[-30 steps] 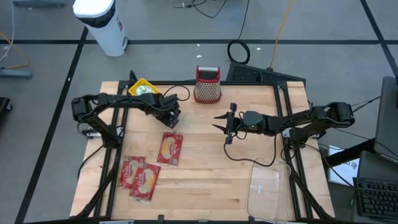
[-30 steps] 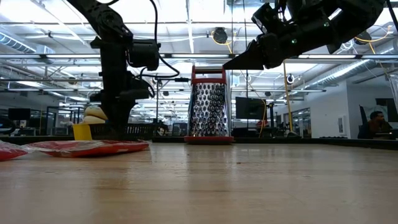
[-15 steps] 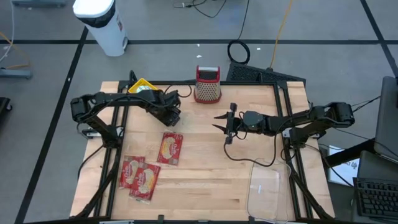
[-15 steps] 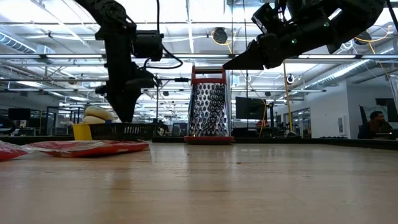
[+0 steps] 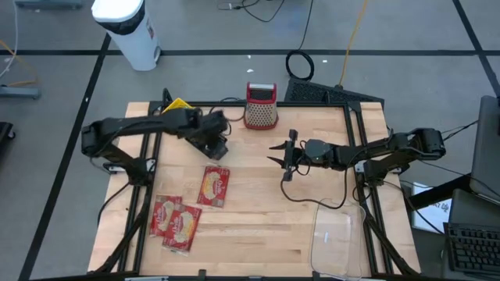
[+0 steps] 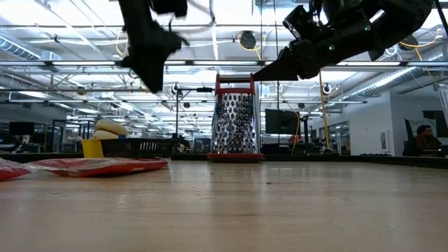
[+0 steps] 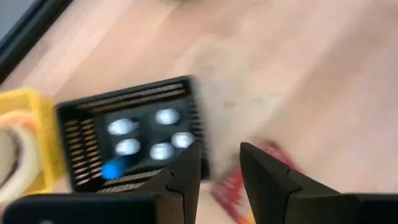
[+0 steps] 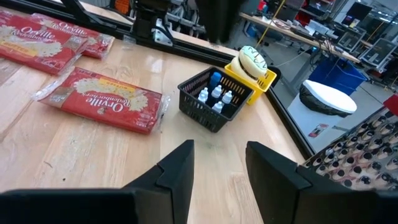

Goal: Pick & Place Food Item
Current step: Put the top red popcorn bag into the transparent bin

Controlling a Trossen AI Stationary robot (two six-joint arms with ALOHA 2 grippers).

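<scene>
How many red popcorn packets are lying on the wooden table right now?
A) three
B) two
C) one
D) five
A: the overhead view shows one packet lying alone near the table's middle and two more, one packet beside another packet, side by side nearer the front left; neither pincer is holding any of them.

The left wrist view is motion-blurred, smearing the black basket [image 7: 134, 146] and a red packet [image 7: 239, 183]. In the low view the left pincer [image 6: 150, 66] blurs, its arm cut off at the top edge.
</scene>
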